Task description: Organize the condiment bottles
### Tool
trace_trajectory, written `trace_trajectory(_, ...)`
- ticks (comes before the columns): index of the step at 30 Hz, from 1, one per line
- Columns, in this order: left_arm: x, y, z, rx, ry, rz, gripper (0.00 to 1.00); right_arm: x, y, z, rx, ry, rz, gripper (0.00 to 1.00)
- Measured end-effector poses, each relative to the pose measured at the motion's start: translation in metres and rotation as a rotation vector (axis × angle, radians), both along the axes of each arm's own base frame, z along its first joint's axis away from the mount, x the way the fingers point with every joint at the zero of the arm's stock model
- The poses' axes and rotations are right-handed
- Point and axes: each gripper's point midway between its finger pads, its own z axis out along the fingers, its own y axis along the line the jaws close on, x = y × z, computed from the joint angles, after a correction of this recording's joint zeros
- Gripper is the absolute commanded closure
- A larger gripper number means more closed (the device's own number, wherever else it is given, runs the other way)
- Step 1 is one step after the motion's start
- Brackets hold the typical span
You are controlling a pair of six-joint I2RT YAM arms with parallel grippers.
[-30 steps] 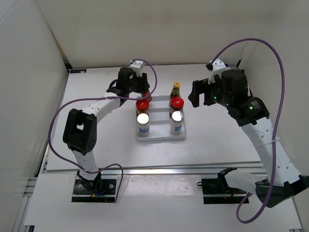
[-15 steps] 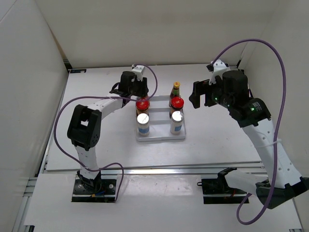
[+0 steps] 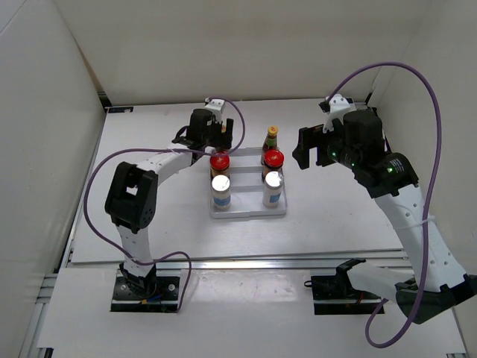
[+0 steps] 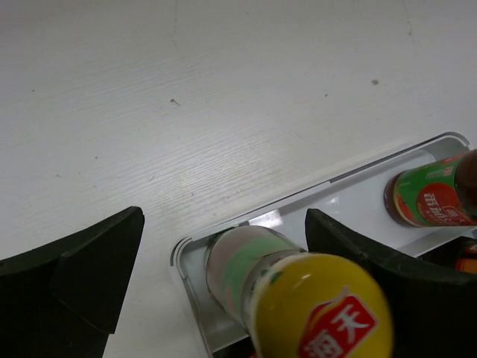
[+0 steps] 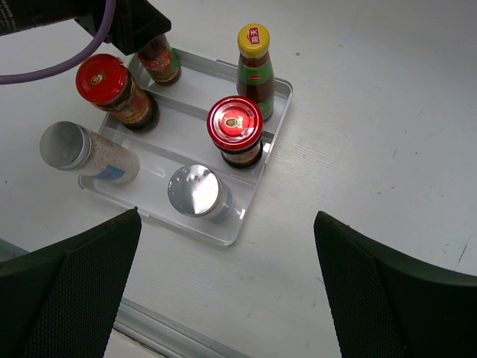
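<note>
The white worktop (image 3: 335,216) carries a white ridged square tray (image 3: 248,214) near its middle. All six condiment bottles stand inside it, in two columns of three.

The top external view shows both arms. The left gripper (image 3: 217,144) hangs over the tray's far left corner. The right gripper (image 3: 301,146) is in the air to the right of the tray, apart from it. From above, the far left bottle is almost wholly hidden under the left gripper.

The right wrist view looks down between the right gripper's widely spread jaws, which hold nothing, and shows all six:
- The left slim red-brown bottle (image 5: 160,60) shows its green label, but the left gripper covers its top.
- The right slim red-brown bottle (image 5: 255,71) shows its yellow cap and green neck.
- The left squat red-lidded jar (image 5: 112,86) and the right squat red-lidded jar (image 5: 235,130) fill the middle row.
- The left white silver-topped shaker (image 5: 82,153) and the right white silver-topped shaker (image 5: 195,192) fill the near row.

Only the left wrist view clearly shows the left slim bottle's yellow cap (image 4: 320,313). It sits between that gripper's jaws, which stand wide on either side, with a clear gap on one side. Whether the other finger touches the cap I cannot tell.

Every bottle is upright, with its long axis vertical and its cap or lid up.
</note>
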Motion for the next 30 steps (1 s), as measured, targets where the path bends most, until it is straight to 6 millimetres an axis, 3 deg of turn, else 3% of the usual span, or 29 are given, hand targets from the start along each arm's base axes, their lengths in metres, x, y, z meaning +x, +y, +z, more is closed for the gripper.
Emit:
trace_trajectory(5,0.006,-0.004,0.022,-0.009,-0.032,0.001,0.00,0.000,0.000,0.000,0.001,0.001,-0.001,0.00)
trace_trajectory(10,0.010,-0.006,0.076,-0.055,-0.117,0.004,0.00,0.000,-0.002,-0.001,-0.001,0.003,-0.013,0.00)
trace_trajectory(14,0.005,-0.001,0.154,-0.102,-0.240,0.013,0.00,0.004,-0.012,-0.004,-0.020,0.012,-0.081,0.00)
trace_trajectory(17,-0.008,0.015,0.226,-0.118,-0.349,0.056,0.00,0.008,-0.022,-0.011,-0.058,0.038,-0.147,0.00)
trace_trajectory(20,-0.041,0.044,0.285,-0.120,-0.444,0.120,0.00,0.014,-0.027,-0.018,-0.080,0.060,-0.192,0.00)
trace_trajectory(22,-0.074,0.070,0.306,-0.111,-0.484,0.165,0.00,0.015,-0.030,-0.021,-0.089,0.071,-0.213,0.00)
trace_trajectory(25,-0.128,0.116,0.308,-0.093,-0.525,0.251,0.00,0.015,-0.031,-0.024,-0.084,0.079,-0.226,0.00)
trace_trajectory(27,-0.159,0.145,0.289,-0.070,-0.521,0.317,0.00,0.012,-0.032,-0.031,-0.086,0.095,-0.233,0.00)
trace_trajectory(30,-0.195,0.178,0.244,-0.018,-0.484,0.394,0.00,0.008,-0.034,-0.046,-0.092,0.120,-0.238,0.00)
